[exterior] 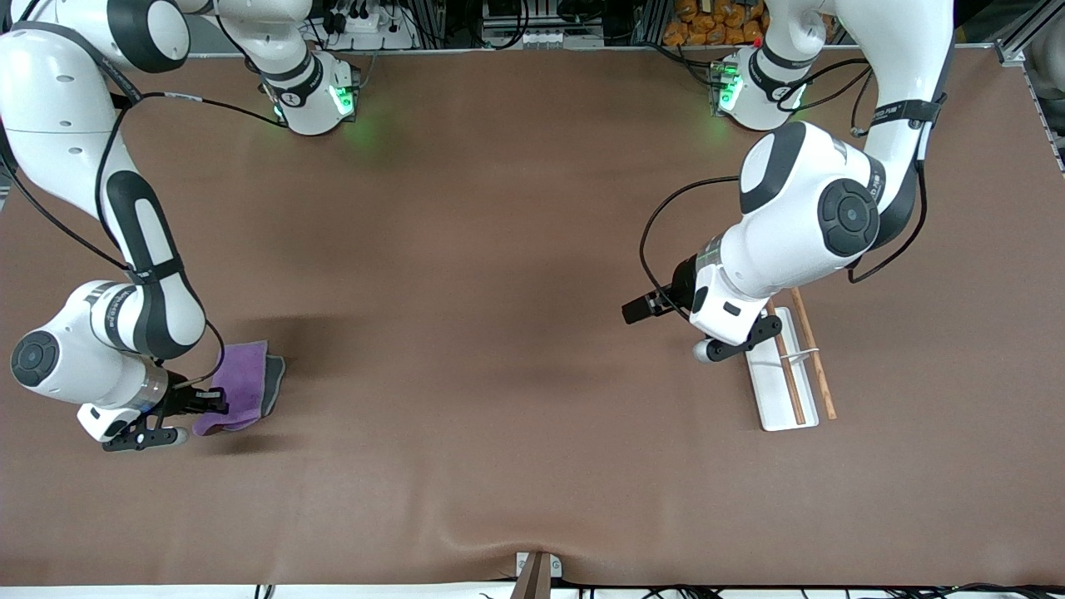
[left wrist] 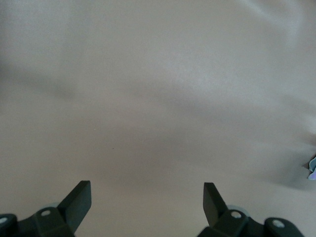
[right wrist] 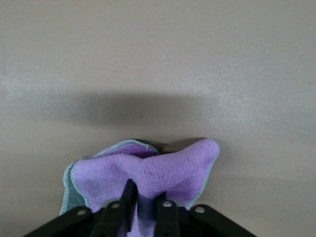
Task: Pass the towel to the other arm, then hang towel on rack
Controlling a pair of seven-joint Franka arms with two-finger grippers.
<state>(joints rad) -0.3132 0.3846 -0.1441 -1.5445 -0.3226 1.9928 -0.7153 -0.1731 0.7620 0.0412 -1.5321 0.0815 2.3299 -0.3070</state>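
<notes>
Down at the right arm's end of the brown, matte-covered bench, nearest the front camera, the right gripper has the small, floppy purple microfibre towel pinched between its jaws. The front view shows the cloth bunched at the jaws and fanning away over the bench, with a dark grey underside peeking out along one edge. The right wrist view adds what the overhead cannot: the right gripper has its black jaws drawn close together with a ridge of the towel squeezed up between them, fuzzy pile visible, a pale stitched hem running round the edge.

Toward the left arm's end and a little farther from the camera lies the rack: a flat white rectangular base carrying two thin, light-brown wooden rods side by side, tied by a slim white crosspiece. The left gripper hangs over bare bench just beside that rack. Only the left wrist view settles its state: the left gripper has its dark jaws wide apart with nothing between them, just smooth brown bench surface below.
</notes>
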